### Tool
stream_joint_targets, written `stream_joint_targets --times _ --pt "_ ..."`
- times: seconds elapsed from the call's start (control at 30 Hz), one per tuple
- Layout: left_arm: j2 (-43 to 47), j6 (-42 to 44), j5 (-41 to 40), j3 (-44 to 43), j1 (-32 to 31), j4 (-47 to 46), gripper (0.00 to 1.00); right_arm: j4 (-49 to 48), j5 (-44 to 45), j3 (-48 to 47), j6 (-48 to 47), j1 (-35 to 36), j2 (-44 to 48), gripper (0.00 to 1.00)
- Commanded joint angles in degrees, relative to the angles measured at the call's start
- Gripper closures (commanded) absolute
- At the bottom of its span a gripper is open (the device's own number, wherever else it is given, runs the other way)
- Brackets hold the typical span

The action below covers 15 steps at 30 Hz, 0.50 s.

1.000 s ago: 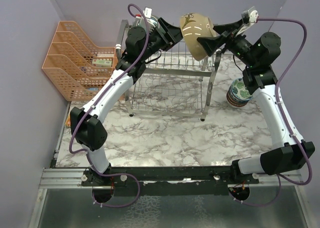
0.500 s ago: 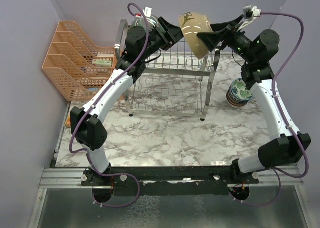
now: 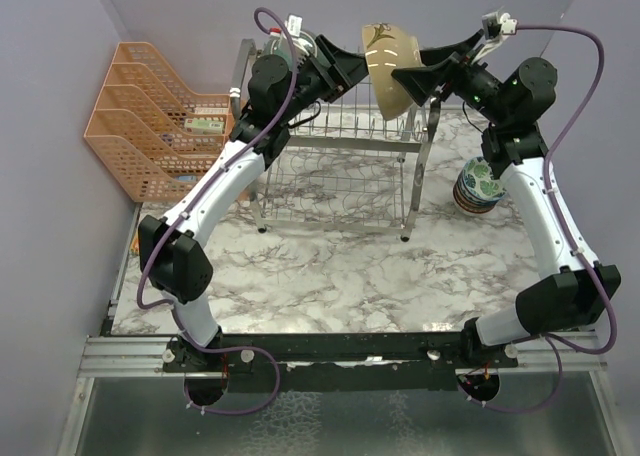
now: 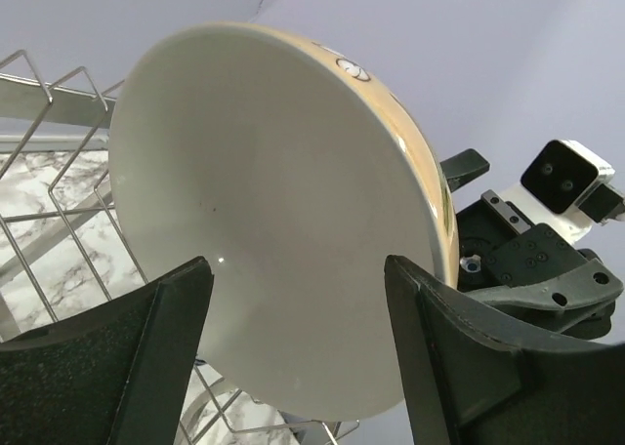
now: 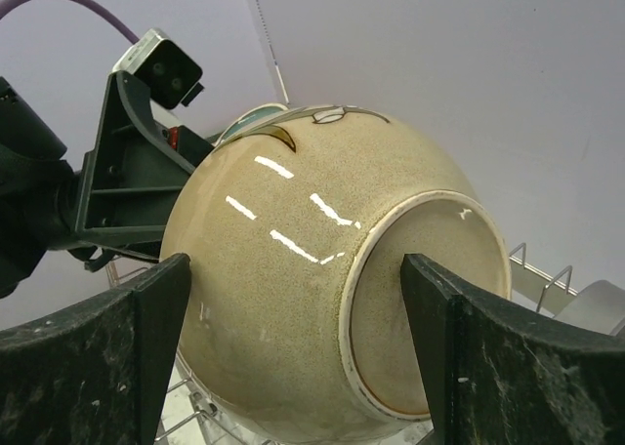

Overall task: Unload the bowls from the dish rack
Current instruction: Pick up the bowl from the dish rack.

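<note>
Two arms reach to the back of the desk (image 3: 340, 266), one on each side of the cream bowl (image 3: 385, 56) at the top of the dish rack (image 3: 340, 141). That bowl stands on its edge above the upper tier's wires, with its rim turned toward the left arm and its foot toward the right arm.

In the left wrist view, the left gripper (image 4: 296, 269) has its fingers spread wide. The bowl's plain white inside fills the gap between them. Neither finger visibly presses on the bowl.

The right gripper (image 5: 295, 264) is likewise spread. Its fingers flank the bowl's speckled tan outside and ringed foot, and I cannot see contact there either. A dark painted motif shows near the bowl's rim.

Behind the cream bowl, the right wrist view shows a sliver of a teal bowl (image 5: 256, 121).

On the desk just right of the rack and beside the right arm sits a stack of small patterned bowls (image 3: 478, 186). An orange mesh organizer (image 3: 150, 121) stands against the left wall.
</note>
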State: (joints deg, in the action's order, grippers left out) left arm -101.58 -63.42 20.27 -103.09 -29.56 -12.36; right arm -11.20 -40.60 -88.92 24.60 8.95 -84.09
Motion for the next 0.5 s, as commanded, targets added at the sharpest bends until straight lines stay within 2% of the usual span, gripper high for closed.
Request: stream_joint_targets --times 0.0,0.07,0.17,0.2,0.37,0.47 --pt "3.2 -0.9 0.2 4.0 -0.6 -1.3 0.28 5.6 0.7 1.1 -2.6 0.9 -1.1 0.14" --pt "3.9 -0.6 -0.5 4.5 -0.6 -0.4 0.36 5.3 1.2 1.1 -2.6 1.0 -1.1 0.14" --pt "4.1 -1.0 -1.0 6.0 -0.7 -0.9 0.37 5.1 1.1 0.9 -2.5 1.0 -1.3 0.14" --pt "4.0 -1.5 -1.3 6.6 -0.7 -1.2 0.41 5.0 1.1 1.0 -2.4 1.0 -1.3 0.14" --pt "5.2 -3.8 -1.2 9.3 -0.6 -5.5 0.72 5.0 1.1 1.5 -2.6 1.0 -1.0 0.14" --pt "5.1 -5.3 -1.0 10.7 -0.6 -8.8 0.75 5.3 1.3 1.7 -3.2 1.0 -0.9 0.14"
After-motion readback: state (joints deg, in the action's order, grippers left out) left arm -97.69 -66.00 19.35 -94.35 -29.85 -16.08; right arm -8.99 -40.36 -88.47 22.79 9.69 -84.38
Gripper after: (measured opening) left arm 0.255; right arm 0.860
